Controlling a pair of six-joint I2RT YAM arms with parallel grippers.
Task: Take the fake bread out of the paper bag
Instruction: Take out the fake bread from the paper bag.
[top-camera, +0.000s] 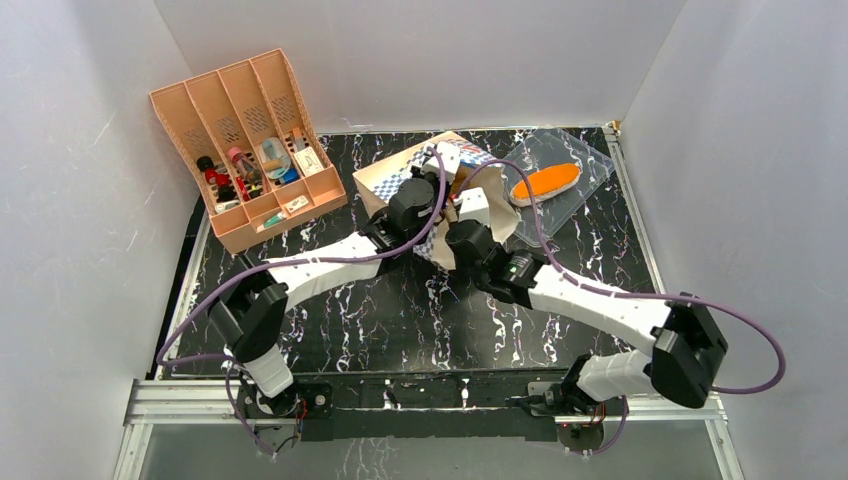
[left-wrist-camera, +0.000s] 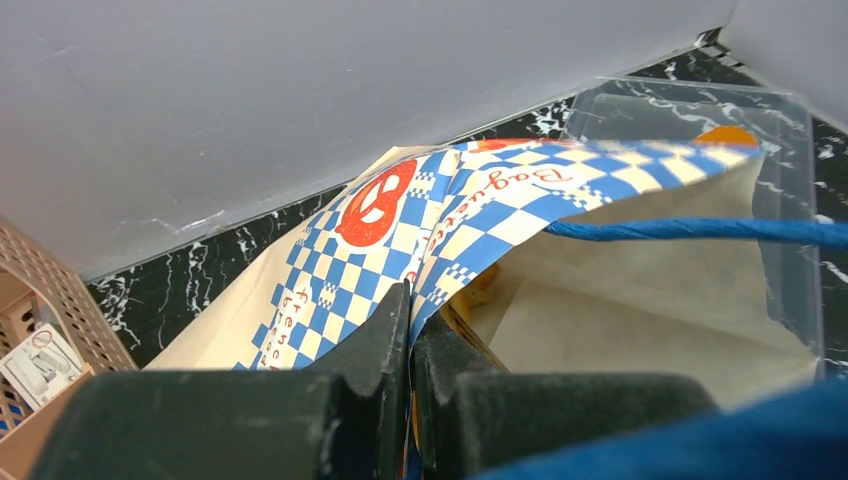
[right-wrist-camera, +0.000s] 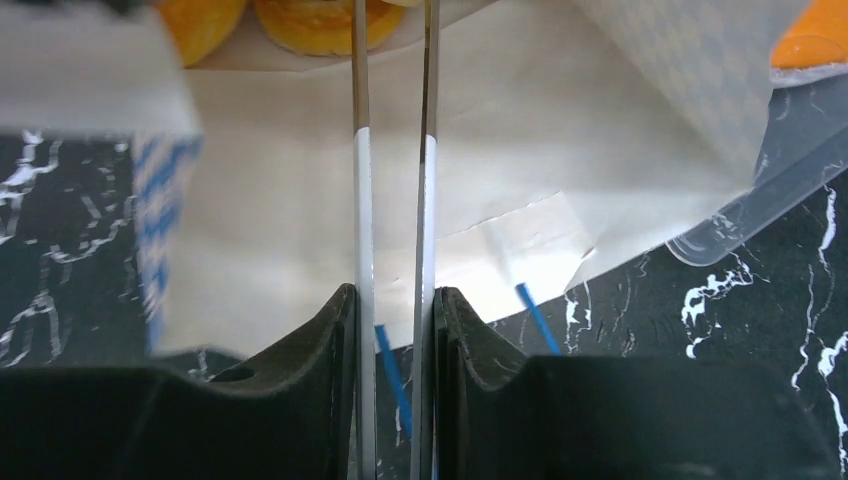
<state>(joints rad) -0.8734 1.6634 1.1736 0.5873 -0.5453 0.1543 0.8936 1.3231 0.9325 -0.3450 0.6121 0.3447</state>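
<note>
Two grippers on my paper bag (left-wrist-camera: 400, 220).
Left gripper (left-wrist-camera: 410, 320) pinches its rim; right gripper (right-wrist-camera: 395, 295) clamps tongs (right-wrist-camera: 364, 200) reaching toward the fake bread (right-wrist-camera: 300, 20).

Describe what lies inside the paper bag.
Two golden-orange bread pieces show deep in the paper bag, with the metal tongs reaching toward them. Anything else inside is covered by the bag's walls.

The bag (top-camera: 380, 185) is laid on the desk (top-camera: 400, 320) toward 12 o'clock. The organiser (top-camera: 250, 150) is set at 10 o'clock from it, and the tray (top-camera: 592, 150) at 3 o'clock, touched by the bag's mouth. A loaf (top-camera: 545, 182) is laid in the tray. The tongs (right-wrist-camera: 362, 200) are run into the bag toward two breads (right-wrist-camera: 305, 18) lodged inside.
</note>
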